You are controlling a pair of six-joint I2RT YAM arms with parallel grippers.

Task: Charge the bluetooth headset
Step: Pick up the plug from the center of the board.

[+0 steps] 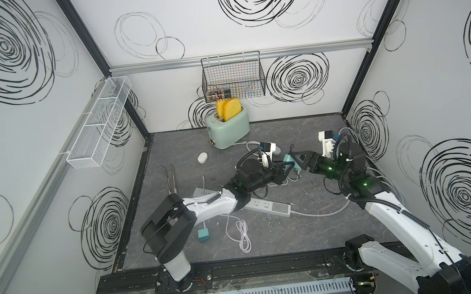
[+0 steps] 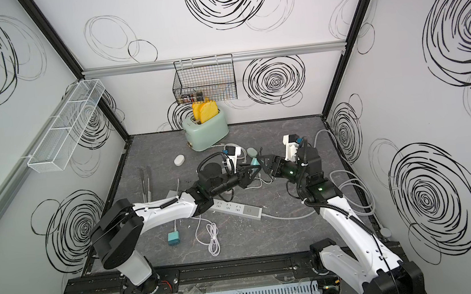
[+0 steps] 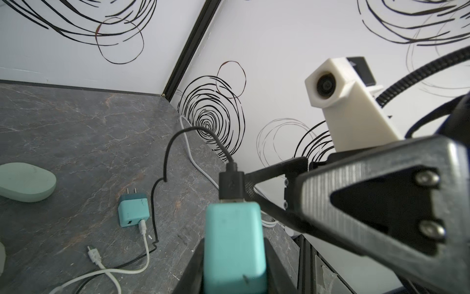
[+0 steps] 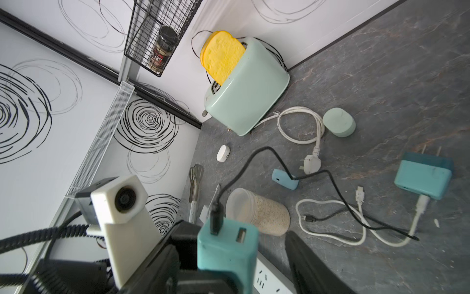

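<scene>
The left pincer point(image 3: 235, 269) is clamped on the teal charger point(image 3: 234, 229) at the lower centre of the left wrist view, held steady as a socket. The black plug point(image 3: 230, 185) fills 1 of its 2 ports, so the right pincer point(image 1: 297, 161) is spread wide beside it, gripping nothing. The headset lies on the counter point(image 4: 381, 76) right of centre in the right wrist view. It is probably the small blue case point(image 4: 284, 179), and the black cable point(image 4: 269, 150) passes it without being plugged in.

txt/labels: none legible | jar point(image 4: 162, 48) label: too blurry 2 read
</scene>
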